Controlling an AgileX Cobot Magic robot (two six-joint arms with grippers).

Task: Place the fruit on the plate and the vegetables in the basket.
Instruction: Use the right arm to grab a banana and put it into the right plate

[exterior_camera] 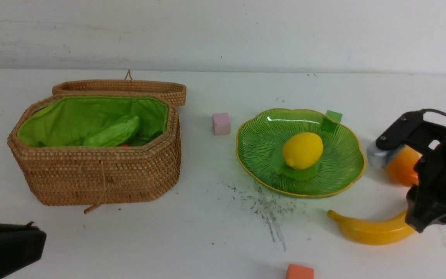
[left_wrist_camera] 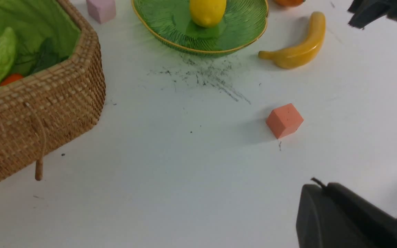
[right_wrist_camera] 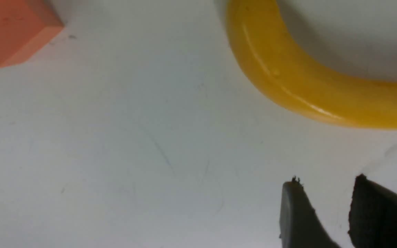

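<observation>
A yellow lemon [exterior_camera: 302,150] sits in the middle of the green plate [exterior_camera: 259,153]. On the table in front of the plate, to the right, lies the banana [exterior_camera: 366,231]. My right gripper [exterior_camera: 420,226] hangs over the banana's right end. In the right wrist view it [right_wrist_camera: 326,182] is open and empty, a little apart from the banana [right_wrist_camera: 288,82]. The orange mango [exterior_camera: 403,168] lies right of the plate, half hidden by that arm. The open basket [exterior_camera: 103,178] holds the green gourd [exterior_camera: 112,133], a bit of carrot [left_wrist_camera: 10,79] and dark leaves [left_wrist_camera: 47,55]. My left gripper [left_wrist_camera: 322,187] is shut and empty.
The basket's lid [exterior_camera: 130,87] lies folded back behind it. A pink cube [exterior_camera: 221,123] stands between basket and plate, a green cube [exterior_camera: 333,116] behind the plate, an orange cube [exterior_camera: 299,272] at the front edge. Black scuff marks [exterior_camera: 265,209] streak the table.
</observation>
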